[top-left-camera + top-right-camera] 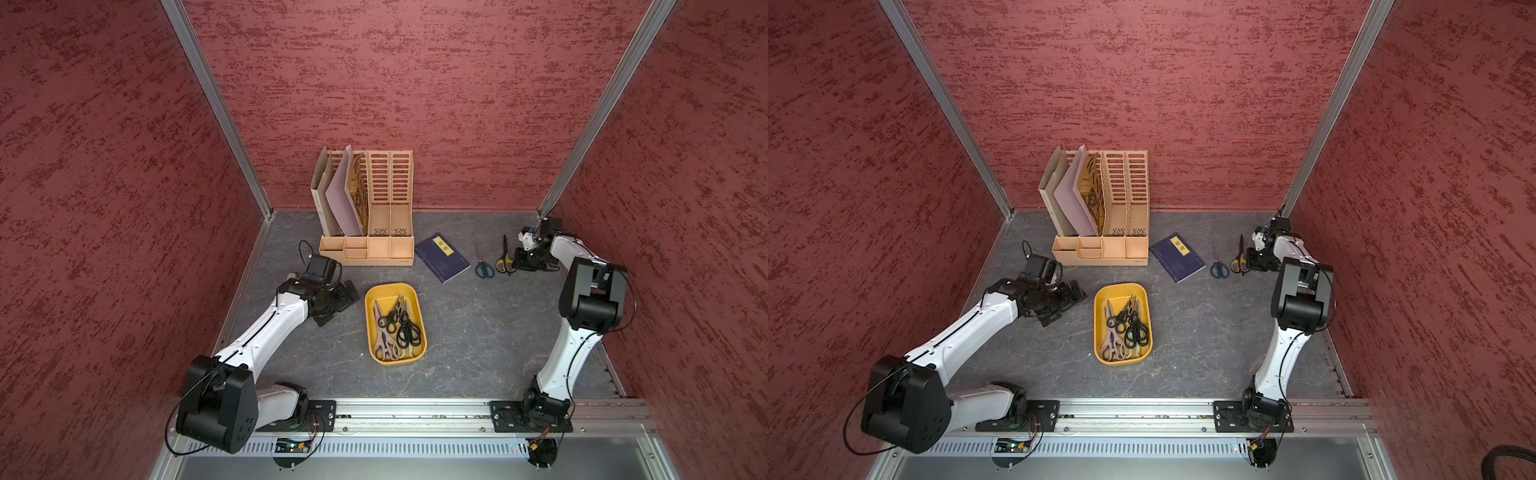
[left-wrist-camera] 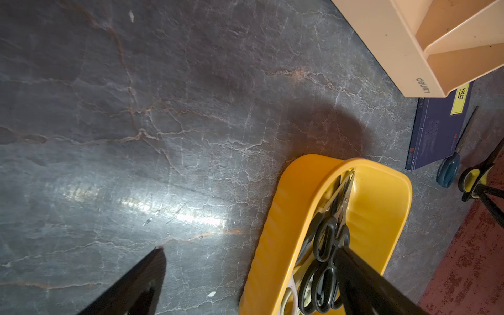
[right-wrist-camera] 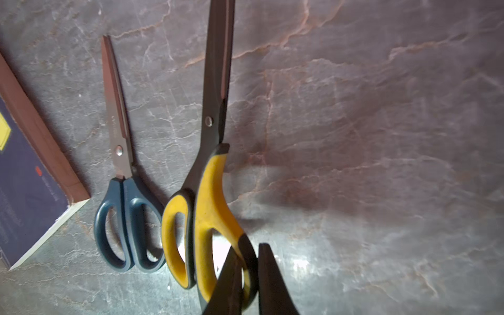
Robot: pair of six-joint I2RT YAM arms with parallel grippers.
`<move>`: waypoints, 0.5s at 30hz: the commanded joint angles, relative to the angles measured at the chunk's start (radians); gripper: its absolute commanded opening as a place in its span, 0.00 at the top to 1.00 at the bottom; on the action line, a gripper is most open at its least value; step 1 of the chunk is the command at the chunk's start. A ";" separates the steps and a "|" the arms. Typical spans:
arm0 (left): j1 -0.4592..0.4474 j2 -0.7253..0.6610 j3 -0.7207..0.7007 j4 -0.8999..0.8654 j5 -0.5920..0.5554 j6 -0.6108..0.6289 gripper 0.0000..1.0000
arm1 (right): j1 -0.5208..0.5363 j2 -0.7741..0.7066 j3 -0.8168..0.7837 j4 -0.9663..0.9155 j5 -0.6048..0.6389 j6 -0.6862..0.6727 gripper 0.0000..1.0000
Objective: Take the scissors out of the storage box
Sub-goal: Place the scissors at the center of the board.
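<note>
scissors (image 1: 399, 328) in the storage box (image 1: 388, 290) lie heaped and overlapping, long axes along the box's length, blades toward the back wall, handle loops toward the robot. left gripper (image 1: 338, 306), jaws spread wide, hangs just beside the box's left wall and is far nearer than its partner, so the next pick looks like its job. right gripper (image 3: 247, 246), pinching the handle rim of the yellow-black scissors (image 3: 210, 207), sits well apart at the bench (image 1: 478, 332) far right, beside the blue scissors (image 3: 122, 207) and book (image 1: 442, 257). interlocked loops may drag neighbours out. file organiser (image 1: 368, 216) stands behind the box, not in the way.
</note>
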State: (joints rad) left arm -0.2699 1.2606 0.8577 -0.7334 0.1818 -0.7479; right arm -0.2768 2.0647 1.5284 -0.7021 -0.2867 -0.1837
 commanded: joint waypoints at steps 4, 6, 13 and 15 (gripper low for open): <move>-0.015 0.030 0.044 -0.006 -0.011 0.004 0.00 | -0.002 0.033 0.010 0.043 0.021 0.000 0.96; -0.021 0.037 0.046 -0.006 -0.009 0.005 0.00 | -0.001 0.044 0.022 0.033 0.033 0.006 0.94; -0.033 0.046 0.057 -0.011 -0.005 0.008 0.00 | -0.002 0.040 0.034 0.032 0.059 0.036 0.75; -0.032 0.046 0.059 -0.012 -0.004 0.011 0.00 | -0.002 0.030 0.039 0.029 0.062 0.056 0.69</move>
State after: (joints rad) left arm -0.2951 1.3045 0.8906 -0.7395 0.1810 -0.7471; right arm -0.2768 2.0968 1.5295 -0.6918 -0.2512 -0.1551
